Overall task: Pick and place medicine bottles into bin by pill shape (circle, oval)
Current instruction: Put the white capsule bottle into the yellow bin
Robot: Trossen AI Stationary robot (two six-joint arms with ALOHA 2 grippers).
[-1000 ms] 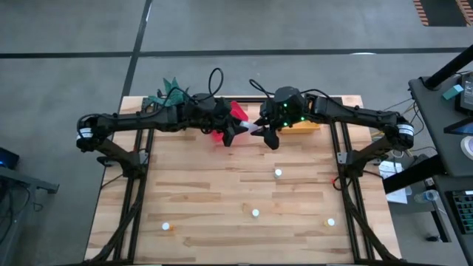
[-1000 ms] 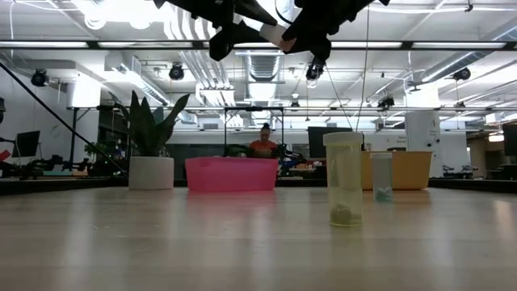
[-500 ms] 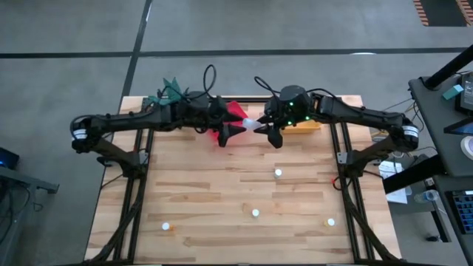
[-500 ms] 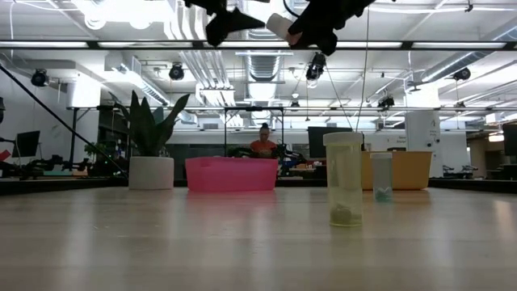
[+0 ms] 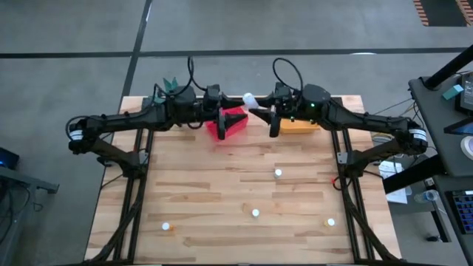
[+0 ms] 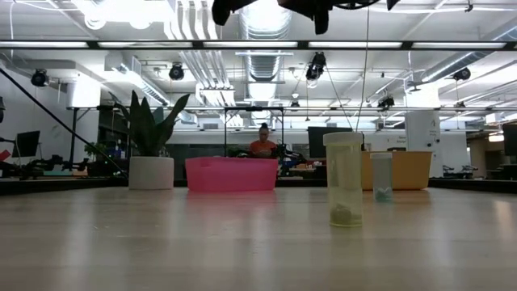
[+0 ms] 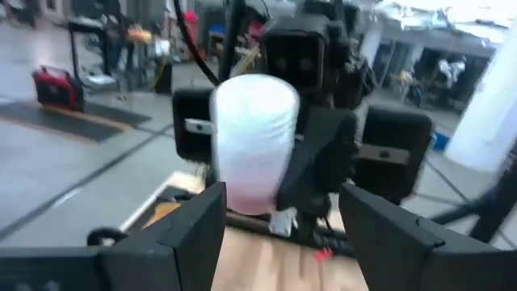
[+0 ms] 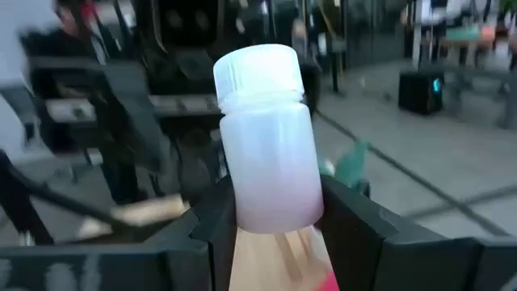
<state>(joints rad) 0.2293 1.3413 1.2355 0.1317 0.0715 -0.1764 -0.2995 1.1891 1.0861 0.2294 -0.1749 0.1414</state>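
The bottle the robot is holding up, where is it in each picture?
High view: the bottle is at the table's far edge, between both arms, held by the right gripper.
Low view: not in it.
Left wrist view: centre.
Right wrist view: centre.
Shared landmark: the pink bin.

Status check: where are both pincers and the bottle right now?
Right pincer shut on white-capped bottle, lifted between pink bin and yellow bin. Left pincer open, facing it. Four bottles on table. Nothing blocking.
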